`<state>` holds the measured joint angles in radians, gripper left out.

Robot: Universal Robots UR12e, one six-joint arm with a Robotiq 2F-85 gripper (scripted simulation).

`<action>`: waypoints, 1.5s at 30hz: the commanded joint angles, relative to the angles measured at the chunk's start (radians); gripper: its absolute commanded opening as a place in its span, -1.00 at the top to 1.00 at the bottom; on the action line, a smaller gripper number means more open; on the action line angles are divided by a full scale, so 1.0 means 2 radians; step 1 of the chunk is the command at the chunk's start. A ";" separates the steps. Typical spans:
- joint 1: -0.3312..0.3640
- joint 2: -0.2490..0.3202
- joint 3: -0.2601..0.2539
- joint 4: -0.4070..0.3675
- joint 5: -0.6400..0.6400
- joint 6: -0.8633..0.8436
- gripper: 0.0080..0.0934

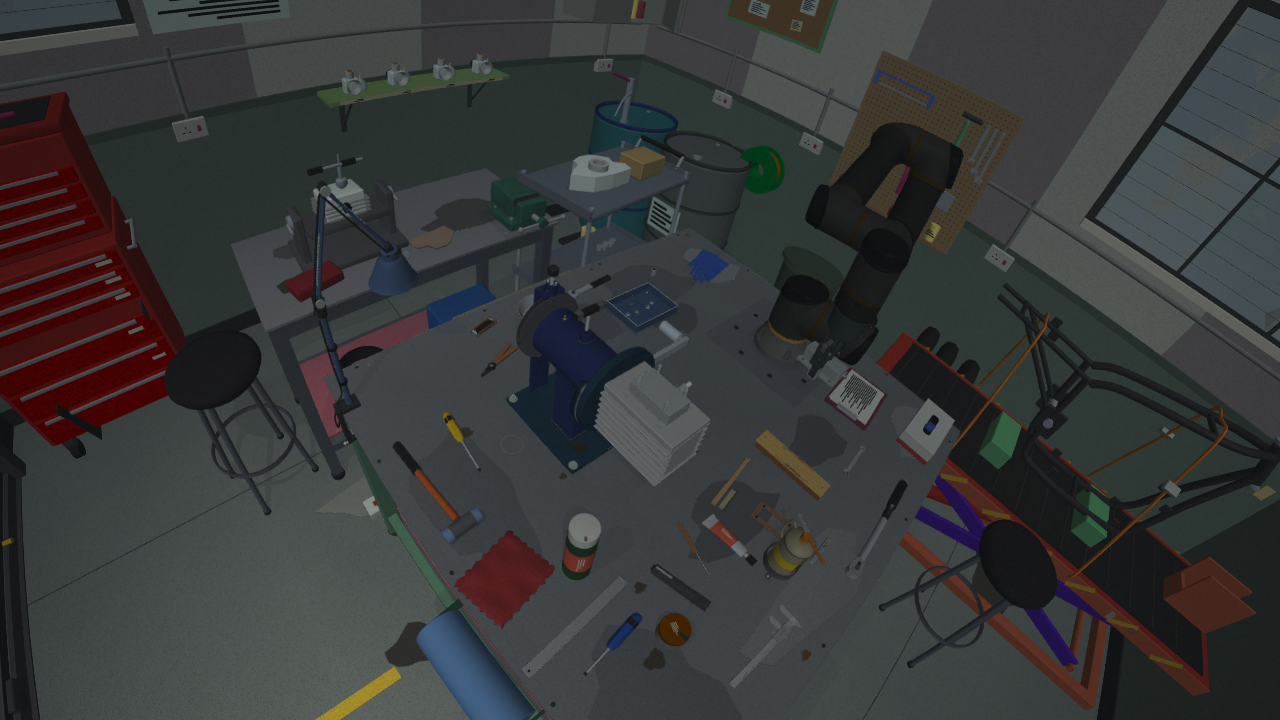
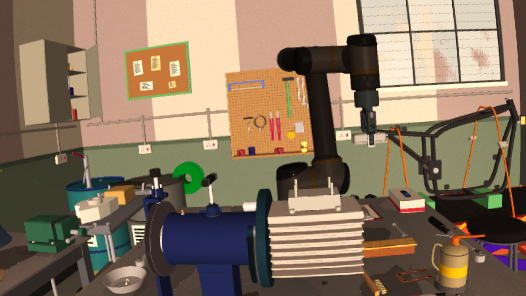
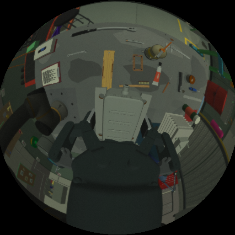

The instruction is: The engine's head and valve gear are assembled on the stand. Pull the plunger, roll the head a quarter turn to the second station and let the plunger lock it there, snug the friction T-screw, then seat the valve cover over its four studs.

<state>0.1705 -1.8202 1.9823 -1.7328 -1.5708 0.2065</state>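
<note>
In the middle of the workbench stands the blue engine stand (image 1: pixel 573 358) with the finned cylinder head (image 1: pixel 646 421) on its faceplate, studs (image 2: pixel 312 187) pointing up. My gripper (image 2: pixel 370 137) hangs high above the bench's far right side, near the arm's base, and its fingers are clamped on the sides of the pale valve cover (image 3: pixel 122 116), which lies flat under the wrist (image 2: pixel 368 139). The plunger and T-screw handles (image 2: pixel 210 182) stick up from the stand's blue barrel behind the head.
The arm's own base (image 1: pixel 792 313) stands just left of the gripper. Below on the bench lie a clipboard (image 1: pixel 855 394), a wooden block (image 1: pixel 792 463), a white box (image 1: pixel 926 428), an oil can (image 1: pixel 788 551) and a ratchet (image 1: pixel 877 528). A motorcycle frame (image 2: pixel 465 150) stands to the right.
</note>
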 commanded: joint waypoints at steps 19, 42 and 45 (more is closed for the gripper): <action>-0.090 0.094 -0.079 -0.016 0.000 -0.099 1.00; -0.145 0.195 -0.185 -0.012 0.000 -0.163 1.00; -0.148 0.200 -0.192 -0.011 0.000 -0.165 1.00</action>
<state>-0.1258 -1.4169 1.5997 -1.7535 -1.5708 -0.1247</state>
